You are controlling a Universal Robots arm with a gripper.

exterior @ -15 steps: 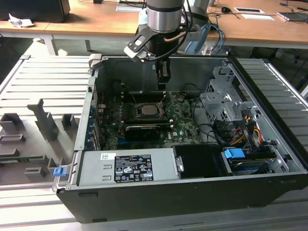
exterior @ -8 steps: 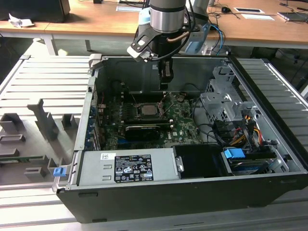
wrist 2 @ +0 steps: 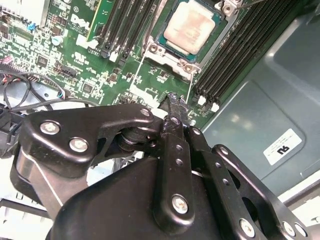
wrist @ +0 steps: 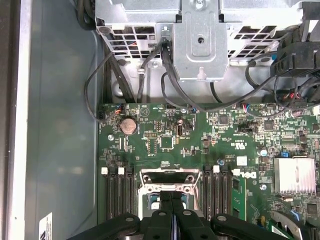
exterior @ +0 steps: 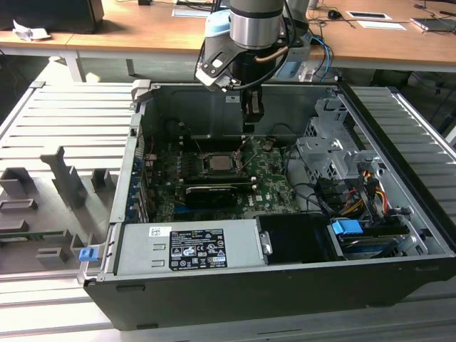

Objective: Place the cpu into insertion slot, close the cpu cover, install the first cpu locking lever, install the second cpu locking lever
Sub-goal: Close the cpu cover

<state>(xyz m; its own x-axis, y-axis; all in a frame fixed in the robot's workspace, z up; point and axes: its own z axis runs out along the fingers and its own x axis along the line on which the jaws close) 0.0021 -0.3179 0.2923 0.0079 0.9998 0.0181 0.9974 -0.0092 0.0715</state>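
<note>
Open grey metal computer case (exterior: 192,107) on the bench, arm reaching in from above.

The cpu, a small flat square chip with a pale silvery-beige face (wrist 2: 191,27), sits in the insertion slot, the square black socket with a thin metal rim (wrist: 170,189), on the green circuit board (wrist 2: 95,75). The cpu cover, a thin grey metal frame plate (wrist 2: 172,56), looks to lie flat around the chip. I can't be sure it is fully down.

The black gripper (wrist 2: 176,100) hovers low over the board, just beside a corner of the socket. Its fingers are pressed tight together, with nothing between them that I can make out. A thin steel wire locking lever (wrist 2: 192,82) runs right beside the tip; touching or just apart, I can't tell.

My read is that the step in hand is the first lever. To do it well:
- Bear on the wire near its bent end, not mid-span, so it doesn't spring sideways.
- Press it down and tuck it under its catch in one smooth arc.
- Keep the closed tip off the long black memory slots (wrist 2: 235,55) and the small parts on the board.
</note>
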